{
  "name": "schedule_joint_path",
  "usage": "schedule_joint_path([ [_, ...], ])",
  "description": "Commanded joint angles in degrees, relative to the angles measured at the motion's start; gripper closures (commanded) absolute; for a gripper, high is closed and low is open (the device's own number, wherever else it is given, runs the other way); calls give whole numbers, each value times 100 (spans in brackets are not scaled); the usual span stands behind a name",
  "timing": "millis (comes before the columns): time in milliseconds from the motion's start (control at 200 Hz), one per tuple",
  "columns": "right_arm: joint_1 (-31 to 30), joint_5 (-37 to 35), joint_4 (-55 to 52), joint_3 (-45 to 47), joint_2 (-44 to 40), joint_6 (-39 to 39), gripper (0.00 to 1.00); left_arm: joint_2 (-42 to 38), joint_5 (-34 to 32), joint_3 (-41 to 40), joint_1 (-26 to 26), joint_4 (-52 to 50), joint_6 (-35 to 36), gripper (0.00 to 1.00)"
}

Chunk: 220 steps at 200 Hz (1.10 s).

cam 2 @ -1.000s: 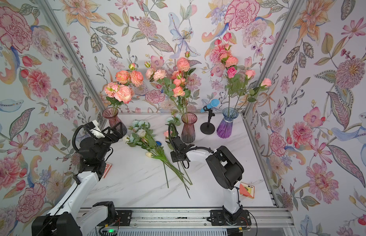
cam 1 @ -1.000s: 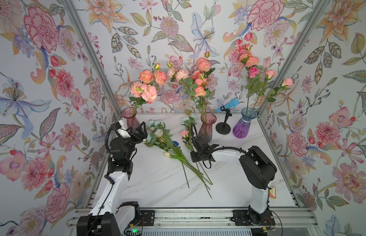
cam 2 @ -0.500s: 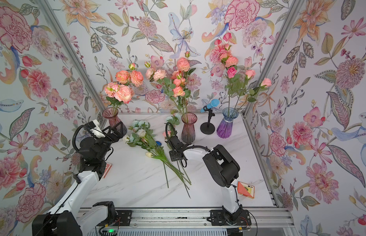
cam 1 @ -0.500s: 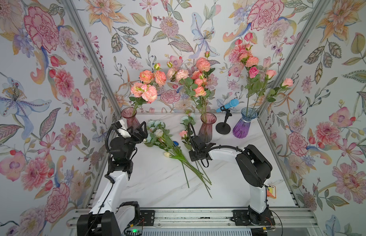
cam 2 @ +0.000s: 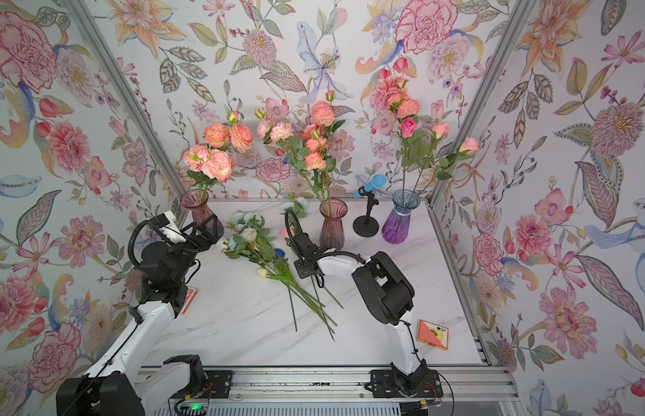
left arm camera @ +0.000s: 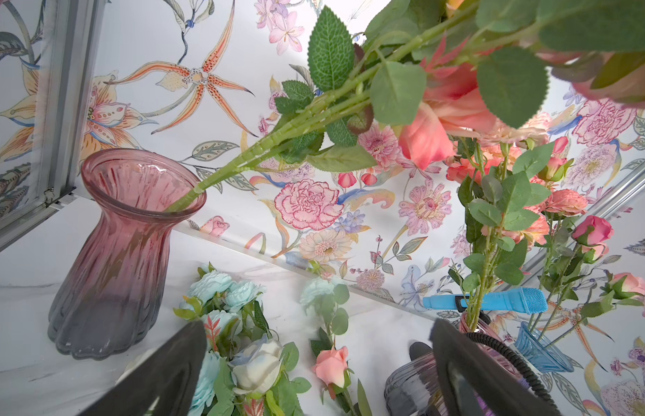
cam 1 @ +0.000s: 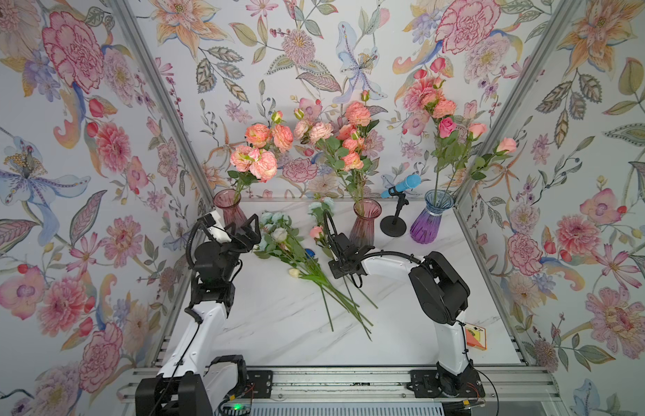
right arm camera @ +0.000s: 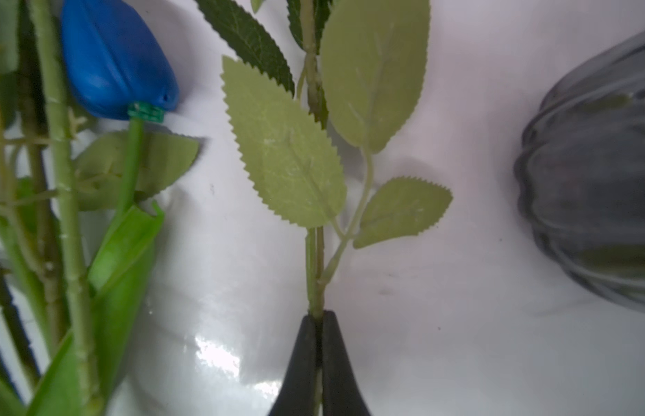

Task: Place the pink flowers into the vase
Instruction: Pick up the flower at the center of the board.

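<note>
Left of centre in a top view, the left gripper (cam 1: 243,232) hangs with its jaws spread wide and nothing between them, just beside the left vase (cam 1: 229,216), which has pink blooms in it. Right of it the blue bunch (cam 1: 277,234) lies on the table (cam 1: 277,324); leave it be.

At centre one rose (cam 1: 316,232) lies flat, bloom toward the back wall. The right gripper (right arm camera: 318,322) is pinched tight on its stem (right arm camera: 315,273), just beside a leaf fork and near the middle vase (cam 1: 364,225).

To lift well, I would rise straight up first, so the stem clears the stalks beside it and the blue bud (right arm camera: 112,61), then swing the cut end down. So thin a stem may pivot in the jaws, so go slowly. Aim the end into the mouth, past the stems already standing there; a knock could tip the vase. Further right, the mic (cam 1: 400,185) and purple vase (cam 1: 427,225) stand close, so keep the elbow in.
</note>
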<state>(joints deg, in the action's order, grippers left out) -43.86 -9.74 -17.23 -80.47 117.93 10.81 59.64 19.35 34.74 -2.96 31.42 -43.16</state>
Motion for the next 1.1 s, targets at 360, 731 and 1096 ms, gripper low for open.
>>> schedule_joint_path([
  [360,267,365,-218,6,-534,-695,54,-12,62,-117,120,157,-99,0],
  [731,-9,873,-456,544,-654,-244,60,66,34,-152,198,268,-149,0],
  [1096,134,1035,-517,-384,197,-101,65,-49,5,-133,214,111,-54,0],
])
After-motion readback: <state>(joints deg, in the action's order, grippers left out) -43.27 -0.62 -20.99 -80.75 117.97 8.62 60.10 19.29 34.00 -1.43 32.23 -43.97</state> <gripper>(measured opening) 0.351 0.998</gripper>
